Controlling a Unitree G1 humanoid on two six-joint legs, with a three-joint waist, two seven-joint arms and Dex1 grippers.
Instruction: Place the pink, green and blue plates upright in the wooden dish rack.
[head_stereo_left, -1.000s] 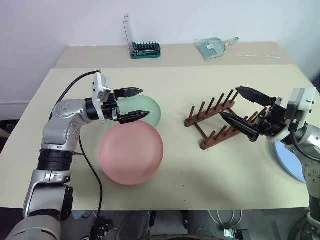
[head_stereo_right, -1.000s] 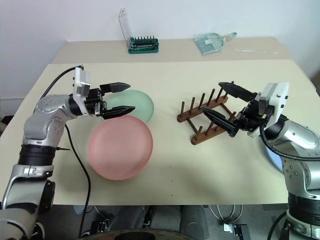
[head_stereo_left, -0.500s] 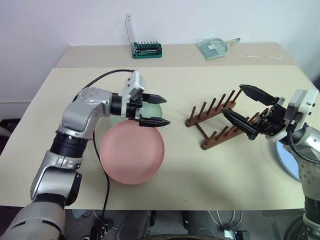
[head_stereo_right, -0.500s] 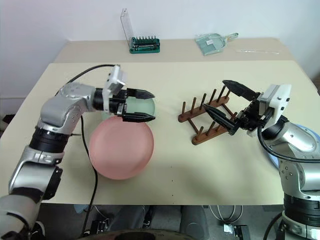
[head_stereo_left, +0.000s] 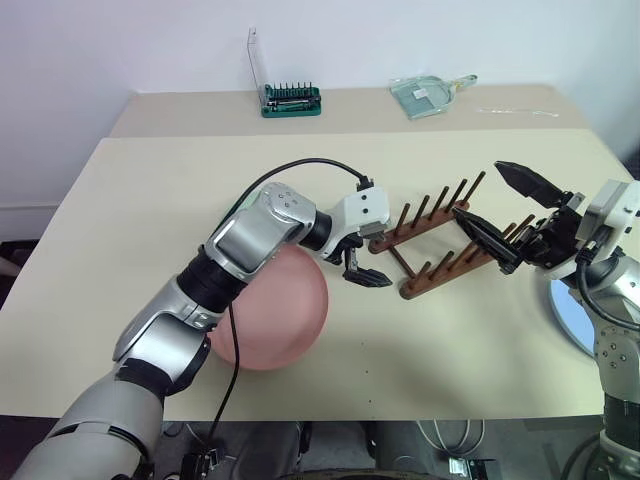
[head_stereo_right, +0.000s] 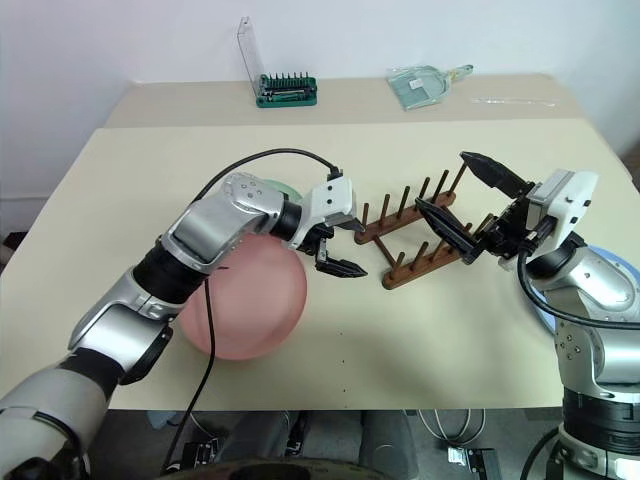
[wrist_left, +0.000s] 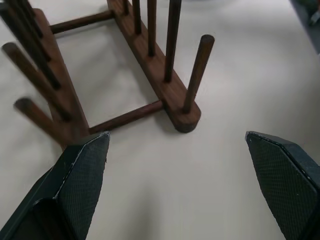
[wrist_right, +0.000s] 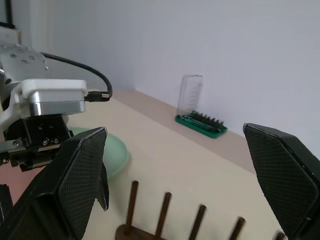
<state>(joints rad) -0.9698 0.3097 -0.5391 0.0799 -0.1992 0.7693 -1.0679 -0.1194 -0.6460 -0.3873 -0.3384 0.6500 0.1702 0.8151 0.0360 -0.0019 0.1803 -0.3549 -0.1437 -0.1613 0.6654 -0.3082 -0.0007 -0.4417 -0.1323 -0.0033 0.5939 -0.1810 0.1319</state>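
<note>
Nearest you: pink plate (head_stereo_left: 275, 320) lies flat on the table (head_stereo_left: 150, 200), close to the front edge, not gripped by anything. Your left arm crosses over its far side.

Left gripper (head_stereo_left: 362, 266) sits just past the pink plate's right rim, pointing toward the wooden dish rack (head_stereo_left: 432, 240) and tilted down. Fingers spread wide, nothing between them. In the left wrist view you're looking straight at the rack's near end, with one black fingertip (wrist_left: 82, 172) on either side of the view and bare table between them; rack not touched.

Blue plate (head_stereo_left: 572, 320) is flat at the right edge of the table, mostly hidden behind your right arm. Still down, not in the rack.

Right gripper (head_stereo_left: 508, 212) hovers over the right end of the rack, angled toward the left gripper. Fingers released, wide apart, holding nothing.

Rack stands centre-right on the table, two peg rows, all slots empty.

Green plate (head_stereo_right: 270, 188) lies flat just behind the pink one, largely covered by your left arm; you get only a sliver of rim. The right wrist view shows more of it beside the left gripper.

Far end: green bit holder (head_stereo_left: 291, 99) with its clear lid up, and a clear dustpan (head_stereo_left: 428, 94) to its right, both well apart from the plates.
</note>
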